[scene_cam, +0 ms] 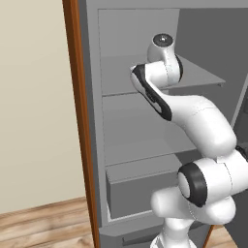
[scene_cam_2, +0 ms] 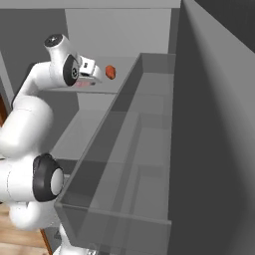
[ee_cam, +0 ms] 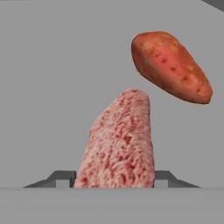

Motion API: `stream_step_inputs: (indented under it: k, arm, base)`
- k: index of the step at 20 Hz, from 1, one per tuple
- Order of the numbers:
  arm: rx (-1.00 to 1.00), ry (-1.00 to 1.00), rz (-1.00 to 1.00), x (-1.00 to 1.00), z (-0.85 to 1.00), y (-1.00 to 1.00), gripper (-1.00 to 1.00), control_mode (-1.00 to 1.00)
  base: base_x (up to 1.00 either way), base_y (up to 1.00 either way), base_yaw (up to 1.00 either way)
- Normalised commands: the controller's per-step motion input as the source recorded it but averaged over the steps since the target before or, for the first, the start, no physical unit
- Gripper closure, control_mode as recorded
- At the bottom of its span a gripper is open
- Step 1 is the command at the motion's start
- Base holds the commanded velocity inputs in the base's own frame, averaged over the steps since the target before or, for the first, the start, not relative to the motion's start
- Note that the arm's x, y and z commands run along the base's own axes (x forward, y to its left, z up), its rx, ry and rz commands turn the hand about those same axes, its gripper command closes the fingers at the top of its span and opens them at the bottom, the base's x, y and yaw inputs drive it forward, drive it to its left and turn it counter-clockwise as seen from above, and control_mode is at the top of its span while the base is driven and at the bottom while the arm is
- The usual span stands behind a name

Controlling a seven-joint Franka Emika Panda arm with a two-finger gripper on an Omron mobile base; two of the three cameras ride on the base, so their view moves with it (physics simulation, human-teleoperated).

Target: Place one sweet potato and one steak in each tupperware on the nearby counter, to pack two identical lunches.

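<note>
Steak (ee_cam: 118, 142): pale pink-red slab with lighter streaks, lower centre of the hand view, rising from between the two dark finger tips (ee_cam: 164, 178). Gripper (ee_cam: 114, 181): jaws pressed in on the slab from either side, pinching it; seen also at upper left of the right base view (scene_cam_2: 88, 79), where a pink edge shows beneath the hand.

Sweet potato (ee_cam: 171, 66): orange-red oval lump, upper right of the hand view, apart from the steak, lying on a plain grey shelf (ee_cam: 48, 87). Same lump at upper centre-left of the right base view (scene_cam_2: 110, 72), just beyond the hand.

Arm (scene_cam: 193, 121): reaches from lower right of the left base view into an open grey fridge (scene_cam: 131, 160).

Progress, as judged: early. First steak appears gripped but not carried off. One sweet potato waits on the shelf. Packing of both lunches remains.
</note>
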Motion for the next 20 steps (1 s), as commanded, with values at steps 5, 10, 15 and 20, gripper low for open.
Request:
stream_step_inputs:
  k: [5, 10, 15, 20]
  arm:
    - [0.00, 0.00, 0.00, -1.00, 0.00, -0.18, 1.00, -1.00]
    - [0.00, -0.01, 0.03, -1.00, 0.02, 0.02, 1.00, -1.00]
    - [-0.01, -0.01, 0.11, -1.00, 0.12, 0.12, 1.00, -1.00]
    - [-0.01, 0.00, 0.09, -1.00, 0.10, 0.01, 1.00, -1.00]
  base:
    - [0.00, 0.00, 0.00]
    - [0.00, 0.00, 0.00]
    - [0.00, 0.00, 0.00]
    - [0.00, 0.00, 0.00]
